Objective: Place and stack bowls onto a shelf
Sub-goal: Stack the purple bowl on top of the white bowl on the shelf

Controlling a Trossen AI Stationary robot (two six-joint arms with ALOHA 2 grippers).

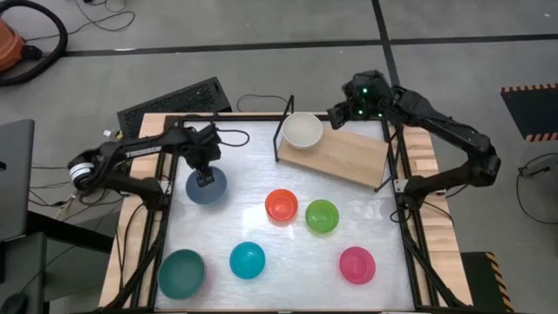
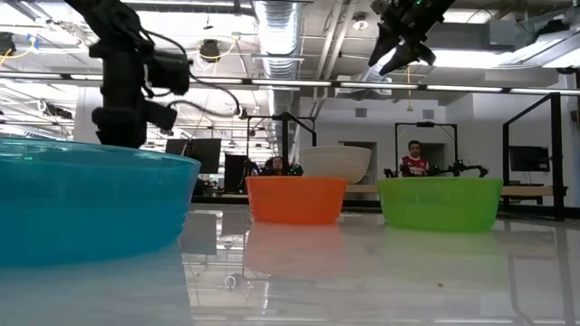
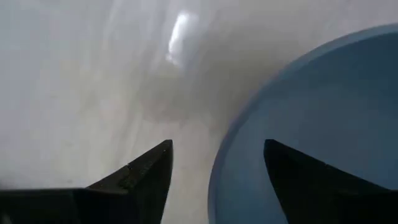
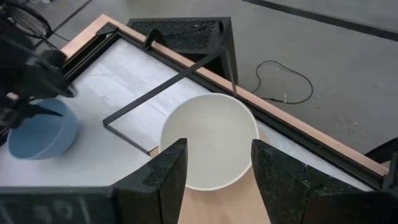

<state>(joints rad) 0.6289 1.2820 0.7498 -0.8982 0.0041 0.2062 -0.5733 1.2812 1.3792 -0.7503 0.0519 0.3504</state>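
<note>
White bowl (image 1: 302, 130) on shelf (image 1: 349, 157), at its left end near table's far edge. Right gripper (image 4: 214, 180) above it, fingers apart, empty. Left gripper (image 1: 205, 178) open, straddling rim of grey-blue bowl (image 1: 207, 187) near table's left edge; contact unclear.

Bright blue bowl (image 2: 86, 204) cropped at edge; distant person (image 2: 415, 159) indistinct

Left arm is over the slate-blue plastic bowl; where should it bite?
Grip the rim of the slate-blue bowl from above. The bowl sits upright and open, and the left gripper is open with one finger inside the wall and one outside, straddling the far rim.
</note>
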